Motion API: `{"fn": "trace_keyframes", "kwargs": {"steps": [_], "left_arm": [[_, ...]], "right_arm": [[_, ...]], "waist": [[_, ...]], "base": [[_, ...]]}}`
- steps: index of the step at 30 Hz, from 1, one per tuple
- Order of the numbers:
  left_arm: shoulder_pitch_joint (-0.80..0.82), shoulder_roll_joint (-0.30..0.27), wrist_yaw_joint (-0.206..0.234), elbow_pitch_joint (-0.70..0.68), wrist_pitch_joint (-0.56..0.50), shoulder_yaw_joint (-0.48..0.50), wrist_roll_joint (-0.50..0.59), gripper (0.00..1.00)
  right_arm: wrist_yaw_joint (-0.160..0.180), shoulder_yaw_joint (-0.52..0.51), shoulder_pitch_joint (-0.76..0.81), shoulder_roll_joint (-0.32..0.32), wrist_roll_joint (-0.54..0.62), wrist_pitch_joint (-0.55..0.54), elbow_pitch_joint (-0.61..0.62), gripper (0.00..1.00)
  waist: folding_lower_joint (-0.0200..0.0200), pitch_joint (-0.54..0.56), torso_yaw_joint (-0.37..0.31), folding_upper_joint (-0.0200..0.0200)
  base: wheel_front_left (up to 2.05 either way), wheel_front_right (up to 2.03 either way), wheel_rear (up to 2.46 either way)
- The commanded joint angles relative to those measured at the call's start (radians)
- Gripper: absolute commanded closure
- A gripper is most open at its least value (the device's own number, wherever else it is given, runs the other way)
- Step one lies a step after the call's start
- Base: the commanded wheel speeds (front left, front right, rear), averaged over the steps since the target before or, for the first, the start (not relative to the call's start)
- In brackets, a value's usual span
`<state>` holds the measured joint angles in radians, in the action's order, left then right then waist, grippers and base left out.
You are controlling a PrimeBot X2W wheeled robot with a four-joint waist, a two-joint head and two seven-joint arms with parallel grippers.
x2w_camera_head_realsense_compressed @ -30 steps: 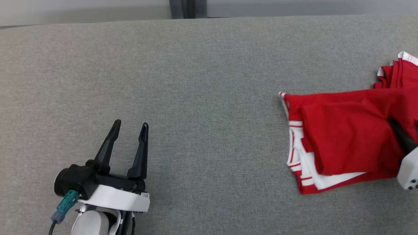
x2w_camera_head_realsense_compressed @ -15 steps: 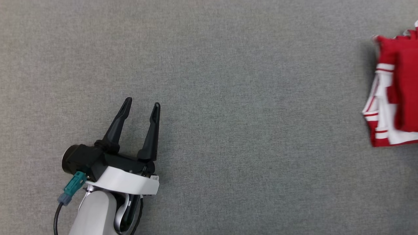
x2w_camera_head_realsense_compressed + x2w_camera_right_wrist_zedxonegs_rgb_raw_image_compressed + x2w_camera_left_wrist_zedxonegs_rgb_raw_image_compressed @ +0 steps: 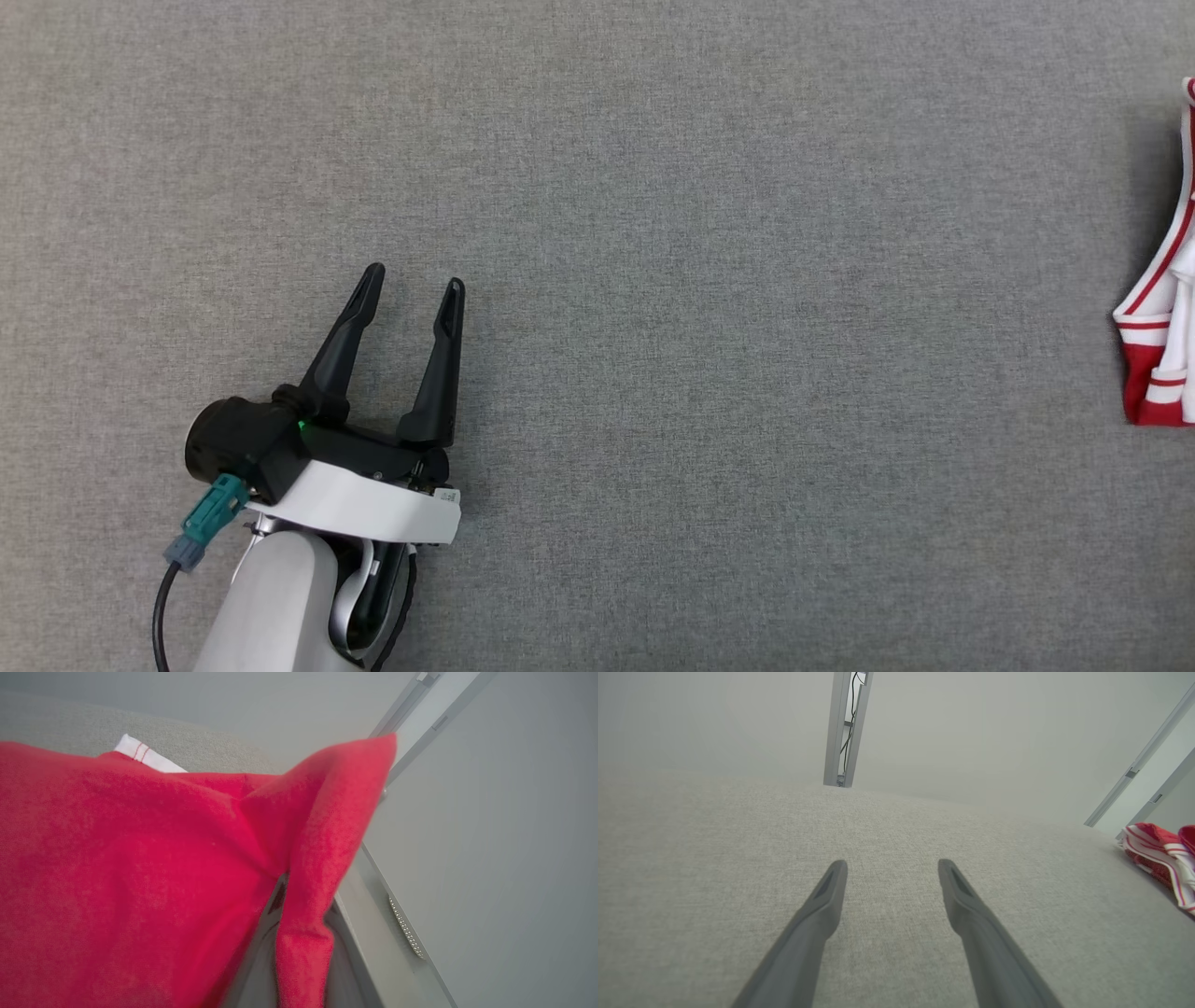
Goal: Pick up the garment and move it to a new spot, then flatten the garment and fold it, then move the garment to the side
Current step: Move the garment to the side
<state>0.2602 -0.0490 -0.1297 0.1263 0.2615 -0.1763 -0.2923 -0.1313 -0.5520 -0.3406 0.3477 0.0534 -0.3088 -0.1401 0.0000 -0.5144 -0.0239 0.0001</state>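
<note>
The garment (image 3: 1158, 355) is red with white striped trim; a strip of it lies at the right edge of the head view. The left wrist view has the garment (image 3: 1157, 854) bunched at the far right of the table. In the right wrist view the red garment (image 3: 140, 858) covers the left half, and a fold of it runs down between the fingers of my right gripper (image 3: 292, 905), which is shut on it. My left gripper (image 3: 414, 278) rests at the lower left, open and holding nothing, far from the cloth. Its fingers (image 3: 817, 914) stand spread over bare fabric.
The grey cloth-covered table (image 3: 709, 327) stretches wide between the left gripper and the garment. A metal post (image 3: 845, 728) rises behind the far edge, and slanted rails (image 3: 1134, 770) stand at the right. The table's pale edge (image 3: 402, 924) runs beside the held fold.
The head camera has tipped down, so the table's far edge has left the picture. The garment has slid to the picture's right edge, and the right gripper has left the picture. The left gripper stays open.
</note>
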Motion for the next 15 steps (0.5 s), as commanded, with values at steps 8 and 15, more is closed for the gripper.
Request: {"fn": "trace_keyframes", "kwargs": {"steps": [8, 15], "left_arm": [[0.0, -0.004, -0.001, 0.01, 0.004, 0.009, -0.007, 0.0], [-0.018, -0.004, -0.001, 0.017, 0.004, 0.015, -0.009, 0.0]], "right_arm": [[0.001, 0.015, -0.053, -0.038, -0.034, 0.02, -0.005, 0.0], [0.001, 0.071, -0.093, -0.036, -0.048, 0.032, 0.048, 0.0]], "waist": [[0.0, 0.018, 0.003, -0.0001], [0.0, 0.068, 0.0, -0.0001]], "base": [[0.0, 0.0, 0.0], [0.0, 0.0, 0.0]]}}
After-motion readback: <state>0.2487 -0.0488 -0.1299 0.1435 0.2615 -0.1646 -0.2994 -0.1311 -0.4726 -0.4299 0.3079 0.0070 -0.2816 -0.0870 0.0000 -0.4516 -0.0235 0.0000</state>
